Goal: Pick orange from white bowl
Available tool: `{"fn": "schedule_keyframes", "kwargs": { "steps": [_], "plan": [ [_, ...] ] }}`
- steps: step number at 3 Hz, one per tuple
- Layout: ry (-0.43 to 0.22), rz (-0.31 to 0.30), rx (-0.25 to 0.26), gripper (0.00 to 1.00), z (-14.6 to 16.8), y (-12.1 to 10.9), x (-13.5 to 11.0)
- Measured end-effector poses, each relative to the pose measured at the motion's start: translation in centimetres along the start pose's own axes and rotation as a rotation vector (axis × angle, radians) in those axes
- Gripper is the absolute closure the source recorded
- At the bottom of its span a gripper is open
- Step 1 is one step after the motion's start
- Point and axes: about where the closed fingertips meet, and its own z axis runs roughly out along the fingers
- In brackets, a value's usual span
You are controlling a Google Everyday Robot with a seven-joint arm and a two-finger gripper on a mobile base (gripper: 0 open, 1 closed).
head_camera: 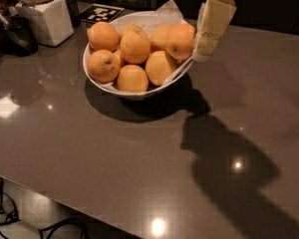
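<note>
The white bowl stands on the dark grey counter, lined with crinkled white paper and heaped with several oranges. A very round deep-orange orange with a small dark stem dot lies at the bowl's front left. Another large orange lies at the right rim. My gripper, cream-coloured, hangs down from the top edge just right of the bowl. Its tip is beside the right rim and close to the right-hand orange. It holds nothing that I can see.
A white square jar and a dark utensil holder stand at the back left. A black-and-white marker card lies behind the bowl. The counter's front edge runs across the lower left, with cables on the floor below.
</note>
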Motion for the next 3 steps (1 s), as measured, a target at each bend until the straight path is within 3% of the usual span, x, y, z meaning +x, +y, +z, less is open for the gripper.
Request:
{"fn": "schedule_keyframes", "kwargs": {
  "steps": [2, 3],
  "plan": [
    [-0.005, 0.138, 0.009, 0.00, 1.3, -4.3, -1.1],
    [-0.010, 0.178, -0.002, 0.00, 2.0, -5.2, -1.2]
  ]
}}
